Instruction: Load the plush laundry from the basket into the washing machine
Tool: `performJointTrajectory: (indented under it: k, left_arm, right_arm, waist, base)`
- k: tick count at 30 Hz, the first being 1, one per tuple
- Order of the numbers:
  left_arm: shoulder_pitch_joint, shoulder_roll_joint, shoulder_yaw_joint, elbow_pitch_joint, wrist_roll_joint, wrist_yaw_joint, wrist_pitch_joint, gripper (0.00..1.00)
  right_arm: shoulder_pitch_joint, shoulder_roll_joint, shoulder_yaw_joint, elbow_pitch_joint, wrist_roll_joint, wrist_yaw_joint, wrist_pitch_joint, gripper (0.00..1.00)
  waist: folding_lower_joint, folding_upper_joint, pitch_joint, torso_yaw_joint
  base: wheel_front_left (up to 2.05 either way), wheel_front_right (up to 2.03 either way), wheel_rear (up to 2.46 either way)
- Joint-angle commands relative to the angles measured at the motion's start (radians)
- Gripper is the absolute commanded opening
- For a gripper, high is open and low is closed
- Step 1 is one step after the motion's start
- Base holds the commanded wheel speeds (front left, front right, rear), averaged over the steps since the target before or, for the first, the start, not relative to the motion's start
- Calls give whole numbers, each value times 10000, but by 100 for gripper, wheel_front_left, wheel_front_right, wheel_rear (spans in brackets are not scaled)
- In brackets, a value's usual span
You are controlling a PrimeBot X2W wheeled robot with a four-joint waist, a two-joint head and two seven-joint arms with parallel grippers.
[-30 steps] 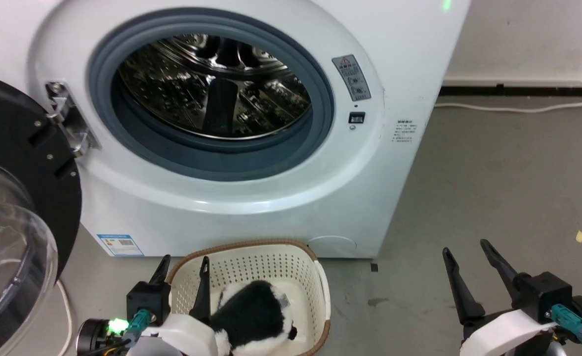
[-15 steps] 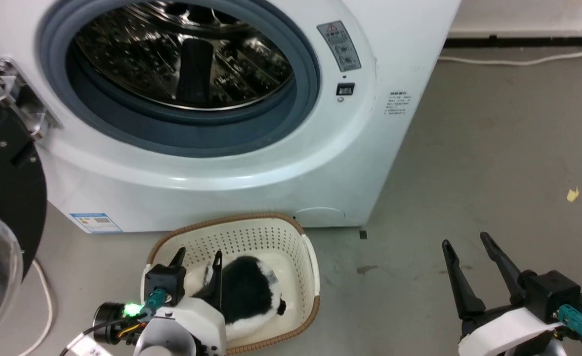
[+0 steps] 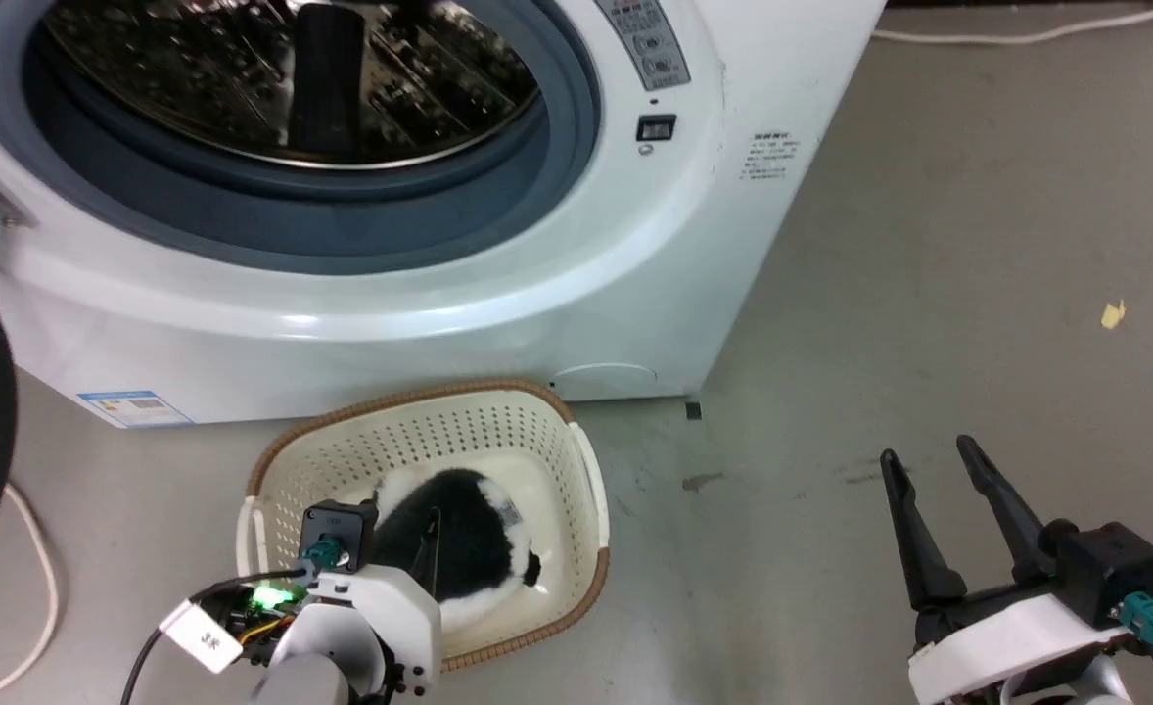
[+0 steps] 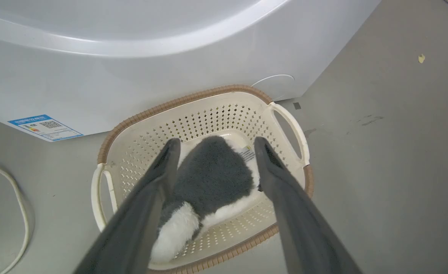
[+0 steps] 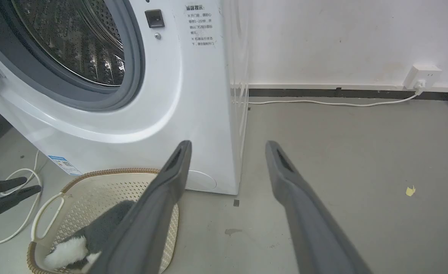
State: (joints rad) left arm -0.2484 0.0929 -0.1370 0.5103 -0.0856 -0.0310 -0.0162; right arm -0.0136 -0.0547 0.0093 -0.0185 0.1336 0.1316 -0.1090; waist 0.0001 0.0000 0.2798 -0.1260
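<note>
Left hand [image 4: 216, 141] is coming down toward the basket [image 4: 186, 99] at 7 o'clock, wide open above the plush laundry [image 4: 212, 179]

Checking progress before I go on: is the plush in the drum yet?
No, the plush lies in the basket before the washer.

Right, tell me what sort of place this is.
Probably a laundry corner in a plain utility room: a white front-loading washing machine, a basket standing on a bare grey floor before it, and a wall socket with a cable along the skirting.
</note>
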Motion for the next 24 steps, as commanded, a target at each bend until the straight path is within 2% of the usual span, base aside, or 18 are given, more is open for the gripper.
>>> performJointTrajectory:
  k: [1, 8, 14, 24]
  left_arm:
    - [-249, 106, -48, 236, -73, -34, 53, 100]
    - [-806, 315, -229, 1195, -235, -87, 300, 100]
    - [-1280, 475, -530, 1973, -313, -245, 949, 100]
    - [-2228, 950, -1107, 2996, -245, -300, 1005, 100]
  right_arm:
    - [-209, 21, 5, -84, 113, -4, -113, 100]
    - [-329, 23, -7, -78, 352, -5, -260, 100]
    - [-420, 26, 30, -97, 467, -5, -384, 100]
    - [-600, 29, 92, -149, 814, -6, -593, 100]
  waist:
    - [-1, 0, 141, -69]
    - [-1, 0, 656, -249]
    - [-1, 0, 1126, -413]
    - [-1, 0, 2035, -769]
  base:
    - [0, 0, 0]
    - [0, 0, 0]
    - [0, 0, 0]
    - [0, 0, 0]
